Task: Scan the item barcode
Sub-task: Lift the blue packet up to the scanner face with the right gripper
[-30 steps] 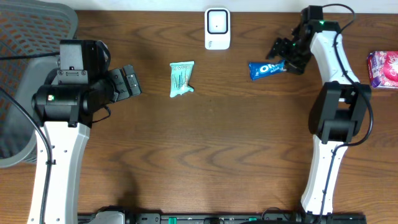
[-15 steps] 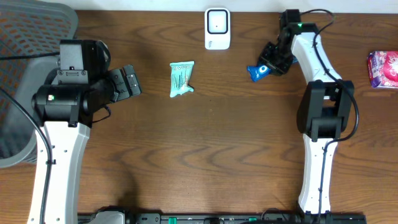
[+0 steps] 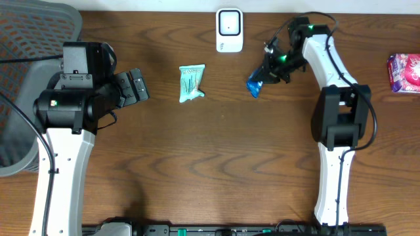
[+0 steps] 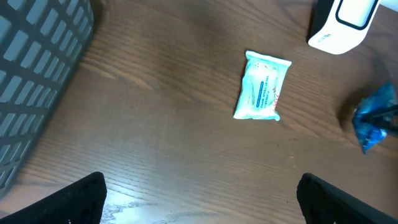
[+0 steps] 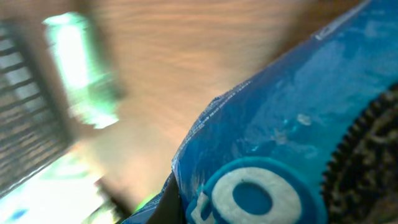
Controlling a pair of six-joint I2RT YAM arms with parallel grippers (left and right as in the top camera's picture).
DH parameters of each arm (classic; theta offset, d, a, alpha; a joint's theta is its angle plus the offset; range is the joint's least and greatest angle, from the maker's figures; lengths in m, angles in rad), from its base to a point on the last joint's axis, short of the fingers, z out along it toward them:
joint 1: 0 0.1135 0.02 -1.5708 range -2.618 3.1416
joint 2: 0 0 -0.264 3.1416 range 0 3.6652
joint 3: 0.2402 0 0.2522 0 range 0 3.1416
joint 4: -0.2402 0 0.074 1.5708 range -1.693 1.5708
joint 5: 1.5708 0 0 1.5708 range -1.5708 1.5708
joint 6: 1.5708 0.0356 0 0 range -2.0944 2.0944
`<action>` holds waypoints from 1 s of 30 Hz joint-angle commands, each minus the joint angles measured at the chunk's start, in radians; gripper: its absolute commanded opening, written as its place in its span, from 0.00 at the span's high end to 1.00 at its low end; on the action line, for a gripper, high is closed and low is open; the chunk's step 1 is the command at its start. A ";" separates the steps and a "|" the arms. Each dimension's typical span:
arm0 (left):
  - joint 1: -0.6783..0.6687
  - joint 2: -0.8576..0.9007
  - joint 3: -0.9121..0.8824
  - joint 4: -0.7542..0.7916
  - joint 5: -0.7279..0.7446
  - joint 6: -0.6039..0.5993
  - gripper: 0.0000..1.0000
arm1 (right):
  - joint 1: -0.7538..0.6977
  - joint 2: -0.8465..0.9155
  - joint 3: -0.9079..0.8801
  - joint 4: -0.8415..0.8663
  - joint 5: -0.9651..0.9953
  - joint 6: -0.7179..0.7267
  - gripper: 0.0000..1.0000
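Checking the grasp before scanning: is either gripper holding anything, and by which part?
The right gripper holds the blue cookie packet across its middle; the left gripper is empty.

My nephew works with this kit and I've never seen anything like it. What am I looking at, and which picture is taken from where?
This is a two-armed robot at a wooden table. One picture looks down from above. The other two come from a camera on each wrist. On the table lie a teal packet, a white scanner and, at the right edge, a pink packet. The left pincer is open and holds nothing. The right pincer is shut on a blue Oreo pack, holding it near the scanner. That pack fills the blurry right wrist picture.
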 commanded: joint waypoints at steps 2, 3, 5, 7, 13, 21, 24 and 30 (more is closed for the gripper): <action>0.003 -0.002 0.001 -0.002 -0.005 -0.002 0.02 | -0.039 -0.102 0.005 -0.064 -0.463 -0.087 0.99; 0.003 -0.002 0.001 -0.002 -0.005 -0.002 0.02 | -0.048 -0.102 0.005 -0.085 -0.536 -0.087 0.99; 0.003 -0.002 0.001 -0.002 -0.005 -0.002 0.02 | -0.061 -0.102 0.005 -0.119 -0.642 -0.087 0.99; 0.003 -0.002 0.001 -0.002 -0.005 -0.002 0.02 | -0.065 -0.102 0.005 -0.122 -0.731 -0.088 0.99; 0.003 -0.002 0.001 -0.002 -0.005 -0.002 0.02 | -0.050 -0.102 0.005 -0.147 -0.647 -0.269 0.99; 0.003 -0.002 0.001 -0.002 -0.005 -0.002 0.02 | 0.055 -0.106 0.043 0.021 -0.095 -0.029 0.99; 0.003 -0.002 0.001 -0.002 -0.005 -0.001 0.02 | 0.114 -0.106 0.113 0.065 0.198 0.077 0.99; 0.003 -0.002 0.001 -0.002 -0.005 -0.002 0.02 | 0.282 -0.106 0.217 0.219 0.590 0.096 0.99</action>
